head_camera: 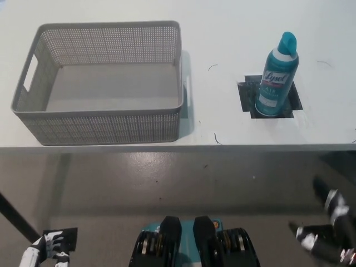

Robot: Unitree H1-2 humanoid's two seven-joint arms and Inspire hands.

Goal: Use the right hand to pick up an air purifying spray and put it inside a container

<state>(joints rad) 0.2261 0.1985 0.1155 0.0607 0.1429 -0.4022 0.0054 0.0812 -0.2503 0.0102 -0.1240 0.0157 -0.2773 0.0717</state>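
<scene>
Head view, steep look down over white table (222, 22). Nearest, below table's front edge: black right hand (329, 225) at lower right, over grey floor, fingers spread apart, holding nothing, well short of table. White left hand (45, 250) at lower left corner, mostly cut off by frame, resting low; fingers too cropped, cannot tell grip state.

On table, just back from front edge: grey perforated container (103, 119) toward left end, rectangular, slot handles on short sides, inside bare, near wall almost flush with table edge.

Right of container, well apart from it, a little farther back: teal air purifying spray (276, 75), upright, cap on, label facing camera. Standing on black tape square (248, 97) stuck to table surface. Spray untouched, well apart from right hand, roughly in line beyond it. A few small dark scuff marks (217, 139) on table between container and spray.
</scene>
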